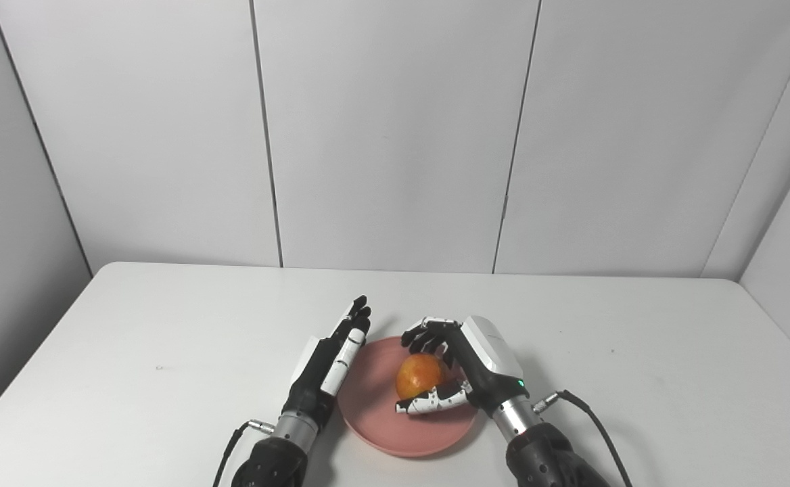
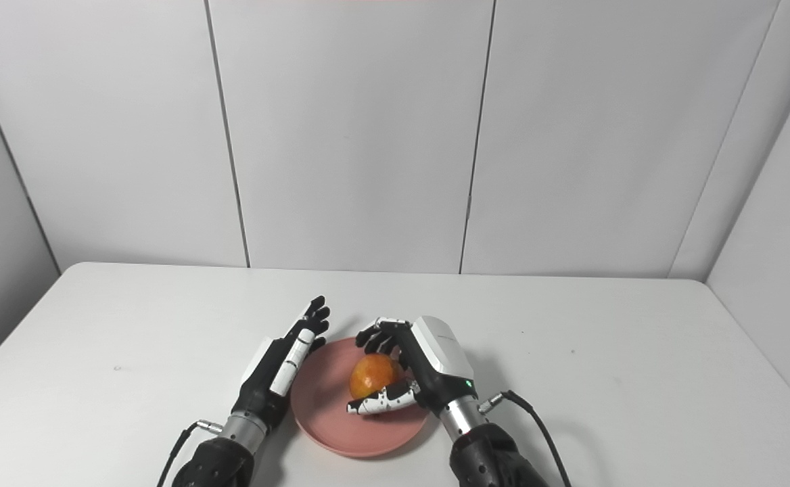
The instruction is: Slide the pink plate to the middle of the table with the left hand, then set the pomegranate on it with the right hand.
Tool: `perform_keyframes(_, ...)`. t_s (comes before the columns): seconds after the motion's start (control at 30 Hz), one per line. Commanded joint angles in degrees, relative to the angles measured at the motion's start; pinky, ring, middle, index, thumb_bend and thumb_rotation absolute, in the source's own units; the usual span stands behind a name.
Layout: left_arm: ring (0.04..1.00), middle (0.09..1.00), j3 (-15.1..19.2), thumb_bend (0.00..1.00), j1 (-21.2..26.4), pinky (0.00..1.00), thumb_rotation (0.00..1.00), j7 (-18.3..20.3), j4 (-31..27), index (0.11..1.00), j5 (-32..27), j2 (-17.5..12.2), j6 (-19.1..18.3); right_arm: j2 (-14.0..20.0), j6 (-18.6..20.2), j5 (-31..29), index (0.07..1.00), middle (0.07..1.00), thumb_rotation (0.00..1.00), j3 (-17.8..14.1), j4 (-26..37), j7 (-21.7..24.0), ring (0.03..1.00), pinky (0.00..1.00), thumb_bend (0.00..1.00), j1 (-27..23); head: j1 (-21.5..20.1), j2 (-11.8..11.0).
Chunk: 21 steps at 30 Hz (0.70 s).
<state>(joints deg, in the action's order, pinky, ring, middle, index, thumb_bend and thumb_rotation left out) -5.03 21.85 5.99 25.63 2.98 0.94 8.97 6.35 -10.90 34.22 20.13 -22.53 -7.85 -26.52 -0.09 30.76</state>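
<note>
White panelled walls [image 1: 395, 135] and a white table [image 1: 165, 338] were seen, with the pink plate [image 1: 375, 412] at the near middle and the pomegranate [image 1: 419, 375] on it.

The right hand [image 1: 466, 368] was cupped around the pomegranate, fingers curled over its far side and thumb laid along its near side, touching it; whether the fruit rested fully on the plate could not be told. The left hand [image 2: 280, 368] was held flat with fingers straight and close together, holding nothing, just beside the plate's left rim. More of the right wall was shown in the right eye view. Both forearms were cut off at the bottom edge, and the plate's right rim was hidden behind the right wrist.
</note>
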Motion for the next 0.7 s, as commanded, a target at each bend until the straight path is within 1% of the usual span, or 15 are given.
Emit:
perform_keyframes(0.0, 0.972, 0.981, -0.17, 0.51, -0.83, 0.94, 1.0, -0.39, 0.27, 0.962, -0.15, 0.56, 0.7, 0.21, -3.0, 1.05, 0.552, 0.482, 0.0, 0.42, -0.39, -1.41, 0.403, 0.42, 0.51, -2.0, -0.07, 0.13)
perform_keyframes(0.03, 0.972, 0.981, -0.11, 0.51, -0.85, 0.94, 1.0, -0.3, 0.17, 0.962, -0.33, 0.58, 0.57, 0.35, -3.38, 1.16, 0.55, 0.487, 0.0, 0.56, -0.34, -1.52, 0.408, 0.43, 0.51, -1.87, -0.17, 0.13)
perform_keyframes(0.07, 0.973, 0.984, -0.07, 0.51, -0.86, 0.94, 1.0, -0.24, 0.11, 0.964, -0.45, 0.6, 0.44, 0.44, -3.6, 1.25, 0.525, 0.595, 0.07, 0.63, -0.29, -1.56, 0.532, 0.5, 0.51, -1.78, -0.17, 0.13)
perform_keyframes(0.13, 0.976, 0.99, -0.04, 0.52, -0.84, 0.95, 1.0, 0.09, 0.13, 0.97, -0.8, 0.51, 0.47, 0.64, -3.72, 1.32, 0.502, 0.733, 0.13, 0.81, 0.2, -1.36, 0.691, 0.61, 0.51, -1.5, -0.14, 0.19)
perform_keyframes(0.17, 0.976, 0.991, -0.07, 0.52, -0.83, 0.95, 1.0, 0.22, 0.14, 0.97, -0.88, 0.43, 0.44, 0.78, -3.62, 1.29, 0.501, 0.74, 0.14, 0.91, 0.85, -1.06, 0.7, 0.61, 0.51, -1.27, -0.12, 0.22)
perform_keyframes(0.2, 0.975, 0.99, -0.1, 0.52, -0.82, 0.95, 1.0, 0.3, 0.14, 0.97, -0.92, 0.38, 0.4, 0.88, -3.54, 1.26, 0.677, 0.794, 0.23, 0.98, 1.31, -0.85, 0.762, 0.67, 0.57, -1.1, -0.12, 0.22)
perform_keyframes(0.27, 0.975, 0.989, -0.11, 0.52, -0.8, 0.95, 1.0, 0.25, 0.15, 0.97, -0.84, 0.32, 0.35, 1.01, -3.49, 1.22, 0.784, 0.837, 0.31, 1.02, 1.97, -0.56, 0.811, 0.72, 0.6, -0.87, -0.16, 0.25)
perform_keyframes(0.3, 0.974, 0.989, -0.11, 0.52, -0.8, 0.95, 1.0, 0.11, 0.18, 0.97, -0.69, 0.3, 0.46, 1.09, -3.93, 0.58, 0.799, 0.846, 0.33, 0.8, 2.56, -0.25, 0.82, 0.73, 0.61, -0.56, -0.25, 0.29)
perform_keyframes(0.4, 0.97, 0.985, -0.11, 0.52, -0.87, 0.94, 1.0, -0.25, -0.01, 0.969, -0.31, 0.26, 0.29, 1.26, -4.77, -1.89, 0.87, 0.918, 0.5, -0.03, 4.5, 1.18, 0.895, 0.81, 0.62, 0.44, -0.31, 0.31)
perform_keyframes(0.47, 0.969, 0.984, -0.01, 0.52, -0.93, 0.94, 1.0, -0.26, -0.19, 0.965, -0.44, 0.32, -0.02, 1.42, -5.1, -3.76, 0.903, 0.947, 0.57, -0.52, 5.65, 2.28, 0.926, 0.85, 0.63, 1.07, -0.26, 0.33)
perform_keyframes(0.53, 0.97, 0.984, 0.0, 0.52, -0.96, 0.94, 1.0, -0.24, -0.25, 0.966, -0.46, 0.31, -0.13, 1.51, -5.71, -5.73, 0.915, 0.955, 0.59, -1.16, 6.65, 3.1, 0.936, 0.86, 0.64, 1.79, -0.29, 0.35)
perform_keyframes(0.57, 0.97, 0.985, 0.02, 0.52, -0.98, 0.94, 1.0, -0.22, -0.26, 0.967, -0.51, 0.31, -0.08, 1.58, -5.87, -6.47, 0.93, 0.965, 0.63, -1.44, 7.18, 3.42, 0.948, 0.88, 0.64, 2.17, -0.29, 0.35)
perform_keyframes(0.67, 0.973, 0.986, -0.02, 0.51, -1.03, 0.95, 1.0, -0.08, -0.4, 0.971, -0.54, 0.23, -0.21, 1.54, -6.32, -8.1, 0.957, 0.98, 0.69, -2.37, 8.39, 3.82, 0.963, 0.89, 0.63, 3.18, -0.44, 0.3)
